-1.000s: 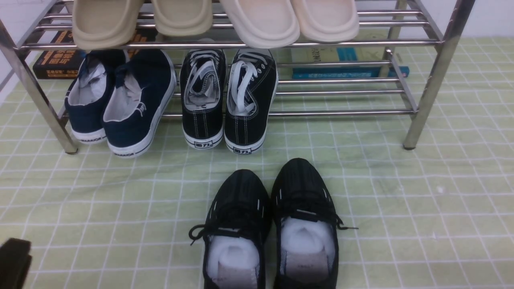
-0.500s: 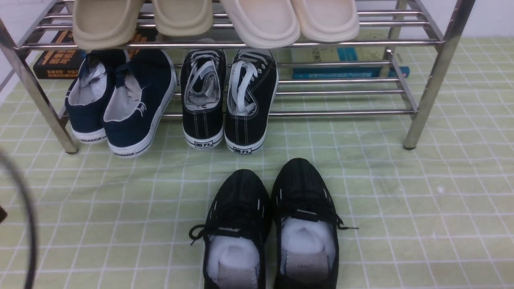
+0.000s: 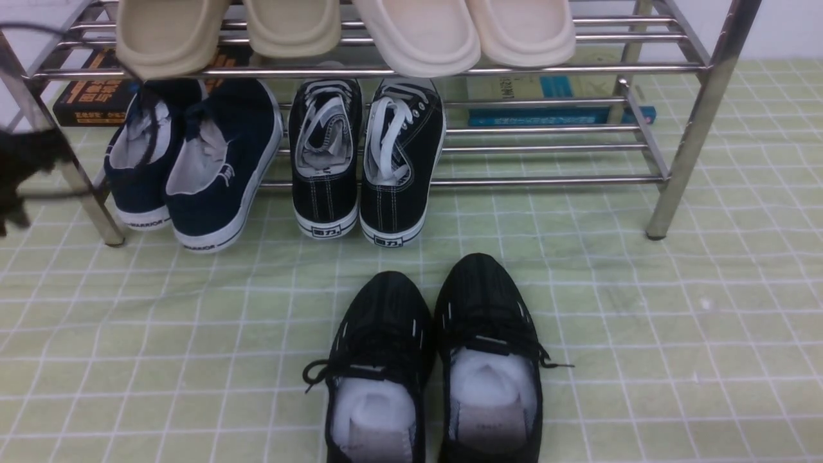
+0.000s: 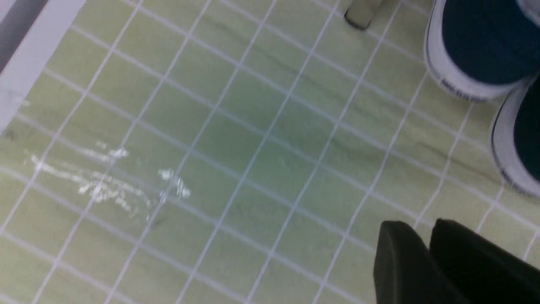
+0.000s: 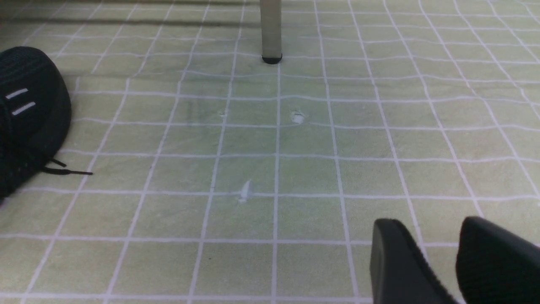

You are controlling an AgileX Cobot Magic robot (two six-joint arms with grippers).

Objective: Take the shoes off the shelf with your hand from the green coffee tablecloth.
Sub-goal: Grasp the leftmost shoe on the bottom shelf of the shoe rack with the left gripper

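The navy-blue slip-on shoes (image 3: 193, 161) sit on the left of the steel shelf's (image 3: 566, 181) lower tier, with their white heels out over the green cloth (image 3: 643, 321). My left arm (image 3: 26, 164) is a blurred black shape at the far left of the front view, beside the shelf's front left leg, and its cable loops over the shoes. In the left wrist view my left gripper (image 4: 422, 230) is partly closed and empty above the cloth, a short way from both navy heels (image 4: 476, 46). My right gripper (image 5: 426, 226) is slightly open and empty over the cloth.
Black sneakers with white laces (image 3: 363, 154) stand next to the navy pair. All-black mesh shoes (image 3: 437, 366) sit on the cloth in front. Beige slippers (image 3: 347, 32) lie on the top tier. Books (image 3: 553, 106) lie behind the shelf. A shelf leg (image 5: 271, 33) stands ahead of my right gripper.
My left arm has come up from the lower left corner to the left edge beside the shelf leg. Its cable has swung up over the navy shoes. No shoes have moved.
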